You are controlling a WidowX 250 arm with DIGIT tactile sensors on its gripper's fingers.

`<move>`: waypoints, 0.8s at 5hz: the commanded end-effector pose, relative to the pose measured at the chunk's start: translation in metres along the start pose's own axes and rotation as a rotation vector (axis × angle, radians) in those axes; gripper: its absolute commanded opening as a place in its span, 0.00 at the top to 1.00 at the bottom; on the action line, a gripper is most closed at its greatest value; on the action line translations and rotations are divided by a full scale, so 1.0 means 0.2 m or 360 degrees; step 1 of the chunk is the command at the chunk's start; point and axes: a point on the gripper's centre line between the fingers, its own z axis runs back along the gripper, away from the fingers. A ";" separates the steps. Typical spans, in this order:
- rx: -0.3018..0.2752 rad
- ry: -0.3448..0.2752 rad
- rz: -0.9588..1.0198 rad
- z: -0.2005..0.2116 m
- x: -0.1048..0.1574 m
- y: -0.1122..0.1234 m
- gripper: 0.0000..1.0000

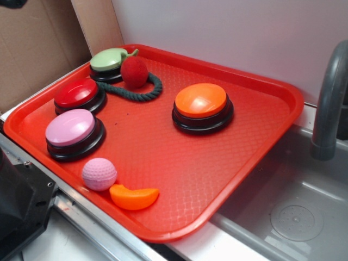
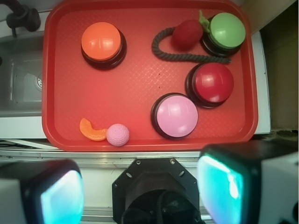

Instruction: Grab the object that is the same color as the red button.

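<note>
The fuzzy dark-red ball lies at the back of the red tray, joined to a dark green rope loop and touching the green button. It also shows in the wrist view. The red button sits at the tray's left, but at its right in the wrist view. My gripper is open and empty, high above the robot base, off the tray's near edge. Its fingers frame the bottom of the wrist view. The gripper does not show in the exterior view.
A green button, a pink button and an orange button stand on the tray. A pink dimpled ball and an orange wedge lie near its front edge. A grey sink and faucet are to the right. Cardboard stands behind.
</note>
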 end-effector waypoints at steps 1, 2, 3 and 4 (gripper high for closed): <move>0.0000 0.0000 0.0000 0.00 0.00 0.00 0.00; -0.0067 0.0069 0.0176 -0.04 0.05 0.03 0.00; -0.0147 0.0144 0.0403 -0.11 0.13 0.09 0.00; -0.0159 0.0198 0.0697 -0.17 0.21 0.14 0.00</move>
